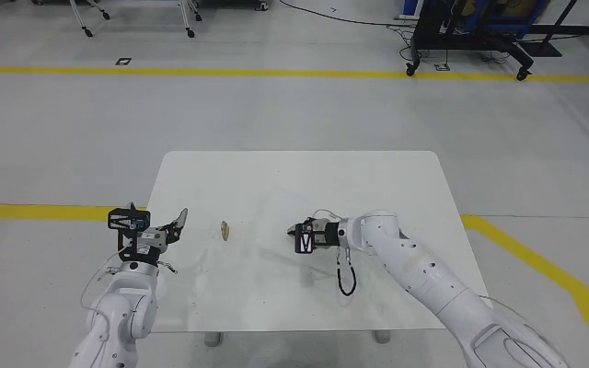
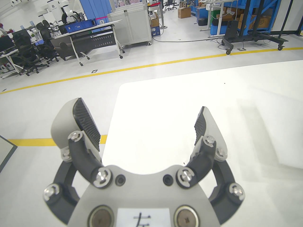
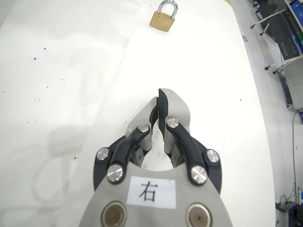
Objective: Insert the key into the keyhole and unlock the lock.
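A brass padlock (image 1: pixel 225 230) with a silver shackle lies flat on the white table (image 1: pixel 368 184), between the two arms. In the right wrist view the padlock (image 3: pixel 163 21) lies some way ahead of my right gripper (image 3: pixel 158 98), whose pads are pressed together; no key shows between them. From above, the right gripper (image 1: pixel 304 237) sits low over the table, to the right of the padlock. My left gripper (image 2: pixel 142 116) (image 1: pixel 175 226) is open and holds nothing, hovering at the table's left edge, left of the padlock.
A black cord loop (image 1: pixel 345 276) hangs by the right wrist over the table. Small dark specks dot the tabletop (image 3: pixel 47 72). Yellow floor lines (image 1: pixel 276 72) run around the table; racks and desks stand far off.
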Controlling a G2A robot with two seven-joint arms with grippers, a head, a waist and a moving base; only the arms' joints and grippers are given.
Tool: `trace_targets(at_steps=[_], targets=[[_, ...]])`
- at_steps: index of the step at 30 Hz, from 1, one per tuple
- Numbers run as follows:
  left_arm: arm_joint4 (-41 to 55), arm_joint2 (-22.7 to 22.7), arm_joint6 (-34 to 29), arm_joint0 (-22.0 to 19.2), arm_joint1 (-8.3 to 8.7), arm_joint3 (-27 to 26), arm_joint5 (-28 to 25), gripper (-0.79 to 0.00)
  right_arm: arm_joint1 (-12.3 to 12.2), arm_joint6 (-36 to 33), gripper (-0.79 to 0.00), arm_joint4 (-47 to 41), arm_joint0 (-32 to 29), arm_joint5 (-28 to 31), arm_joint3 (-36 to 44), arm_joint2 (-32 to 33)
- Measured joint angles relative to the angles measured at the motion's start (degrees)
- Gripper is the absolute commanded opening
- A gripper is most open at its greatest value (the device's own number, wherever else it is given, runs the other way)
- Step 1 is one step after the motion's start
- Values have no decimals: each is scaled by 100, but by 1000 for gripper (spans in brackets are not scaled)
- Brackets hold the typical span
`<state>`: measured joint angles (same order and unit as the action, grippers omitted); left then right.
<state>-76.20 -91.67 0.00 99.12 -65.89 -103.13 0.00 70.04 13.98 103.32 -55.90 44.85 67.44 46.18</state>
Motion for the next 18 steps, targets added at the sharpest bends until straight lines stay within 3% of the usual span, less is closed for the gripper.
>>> trace_targets(at_steps=[14, 18], targets=[[-60, 13, 29, 25, -1, -38, 0, 0, -71, 30, -785, -102, -94, 169, 78, 164], [-738, 389, -215, 84, -13, -330, -23, 0, -71, 31, -785, -102, -94, 169, 78, 164]])
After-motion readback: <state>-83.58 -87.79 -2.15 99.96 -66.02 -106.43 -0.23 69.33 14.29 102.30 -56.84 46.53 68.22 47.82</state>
